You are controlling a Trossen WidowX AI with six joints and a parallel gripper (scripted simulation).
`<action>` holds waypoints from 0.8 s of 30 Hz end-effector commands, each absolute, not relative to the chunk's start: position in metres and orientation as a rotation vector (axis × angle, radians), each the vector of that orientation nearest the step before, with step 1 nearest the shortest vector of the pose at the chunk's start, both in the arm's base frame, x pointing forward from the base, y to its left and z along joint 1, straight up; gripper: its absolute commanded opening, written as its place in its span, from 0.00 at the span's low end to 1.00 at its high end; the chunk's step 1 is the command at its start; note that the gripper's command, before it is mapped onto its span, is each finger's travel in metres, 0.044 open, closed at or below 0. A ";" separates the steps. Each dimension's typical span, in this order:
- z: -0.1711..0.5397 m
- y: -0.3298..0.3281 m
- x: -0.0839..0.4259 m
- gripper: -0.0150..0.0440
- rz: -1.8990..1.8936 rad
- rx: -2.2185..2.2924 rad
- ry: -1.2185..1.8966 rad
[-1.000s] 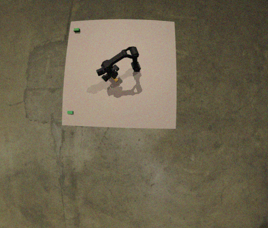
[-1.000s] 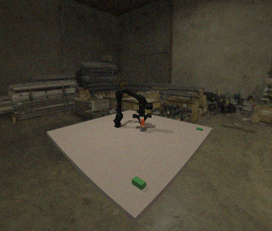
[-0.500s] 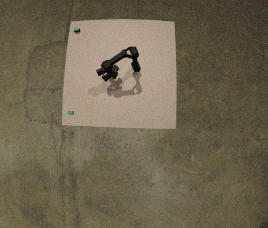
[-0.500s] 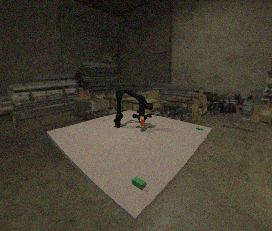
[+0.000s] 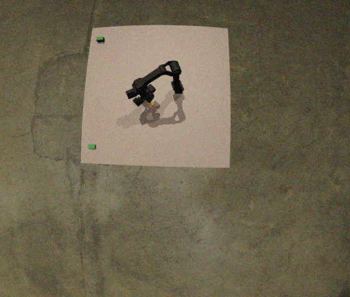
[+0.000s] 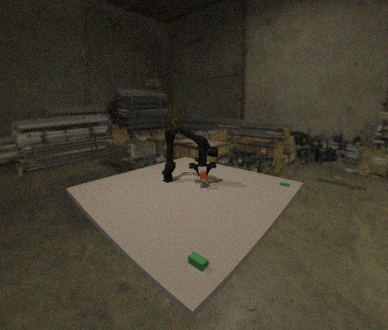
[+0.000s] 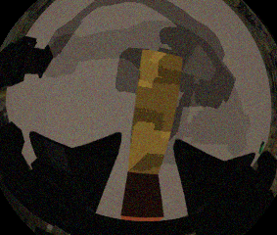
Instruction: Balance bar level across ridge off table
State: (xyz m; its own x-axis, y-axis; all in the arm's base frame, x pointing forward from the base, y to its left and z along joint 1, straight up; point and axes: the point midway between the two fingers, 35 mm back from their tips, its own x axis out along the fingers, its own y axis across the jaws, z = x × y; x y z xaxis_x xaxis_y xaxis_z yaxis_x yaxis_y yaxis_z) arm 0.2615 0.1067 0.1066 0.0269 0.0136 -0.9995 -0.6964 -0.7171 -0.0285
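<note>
One yellow bar (image 7: 153,117) between the spread fingers of the gripper (image 7: 145,176) — loose, running lengthwise away — over the ridge (image 6: 204,184).

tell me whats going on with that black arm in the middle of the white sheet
A single black robot arm is bent over near the middle of the table, setting a yellowish bar onto a small grey ridge. The end effector is open, its fingers standing apart on either side of the bar. Whether the bar sits level cannot be told. Two green blocks lie near the table's corners, away from the work.
</note>
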 end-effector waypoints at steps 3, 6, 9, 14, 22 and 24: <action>0.107 0.107 0.262 0.92 1.743 -1.781 0.693; 0.107 0.107 0.262 1.00 1.743 -1.781 0.693; 0.115 0.107 0.263 1.00 1.743 -1.781 0.693; 0.176 0.108 0.264 1.00 1.743 -1.781 0.693; 0.207 0.106 0.259 1.00 1.743 -1.781 0.693; 0.207 0.106 0.259 1.00 1.743 -1.781 0.693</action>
